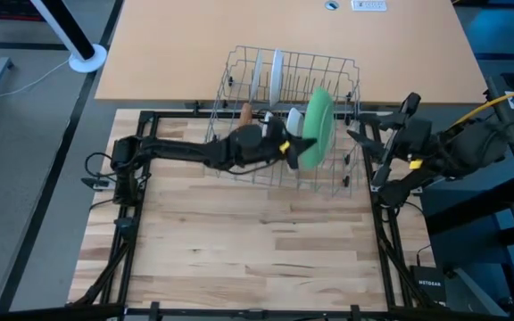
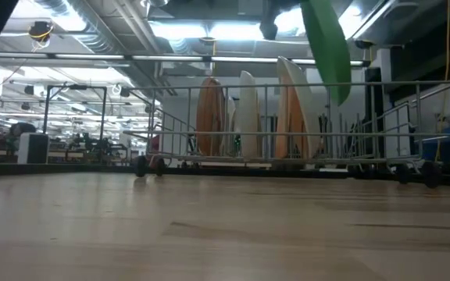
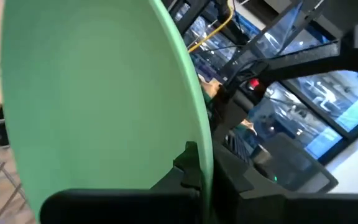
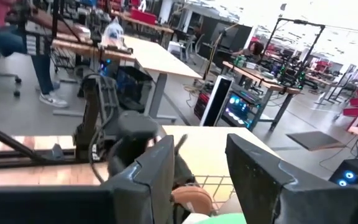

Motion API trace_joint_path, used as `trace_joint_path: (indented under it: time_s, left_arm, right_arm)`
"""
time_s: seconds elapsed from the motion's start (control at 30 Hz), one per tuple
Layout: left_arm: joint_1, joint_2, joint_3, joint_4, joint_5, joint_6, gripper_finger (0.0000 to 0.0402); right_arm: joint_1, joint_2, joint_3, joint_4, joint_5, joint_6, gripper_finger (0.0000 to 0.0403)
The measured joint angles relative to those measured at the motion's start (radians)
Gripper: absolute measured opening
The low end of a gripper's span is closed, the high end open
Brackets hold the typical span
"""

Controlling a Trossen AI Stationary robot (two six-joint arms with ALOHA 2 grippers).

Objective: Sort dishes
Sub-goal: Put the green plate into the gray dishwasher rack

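green plate (image 1: pixel 317 125) pinched by left hand (image 1: pixel 290 148) over rack (image 1: pixel 346 76); right hand (image 4: pixel 201 165) spread.

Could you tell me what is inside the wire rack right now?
White and brown plates stand upright in the wire rack; the left gripper holds the green plate above it, covering part.

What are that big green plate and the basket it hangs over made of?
The green plate, gripped by the left end effector, looks like matte plastic or melamine: even colour, thin rim, no glassy glare. It could be glazed ceramic. The rack looks like thin grey metal wire in an open grid. It stands on a pale wooden table with visible plank grain.
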Motion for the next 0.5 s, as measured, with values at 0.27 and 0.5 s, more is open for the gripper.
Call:
trace_joint_path:
  time_s: [0.27,0.5]
  left_arm:
    - [0.03,0.048,0.0,0.07,0.031,-0.066,0.0001]
    - [0.028,0.097,0.0,0.06,0.021,-0.102,0.0001]
  right_arm:
    - [0.0,0.005,0.0,0.001,0.007,0.0,0.0152]
    - [0.0,0.006,0.0,-0.002,0.007,0.001,0.0152]
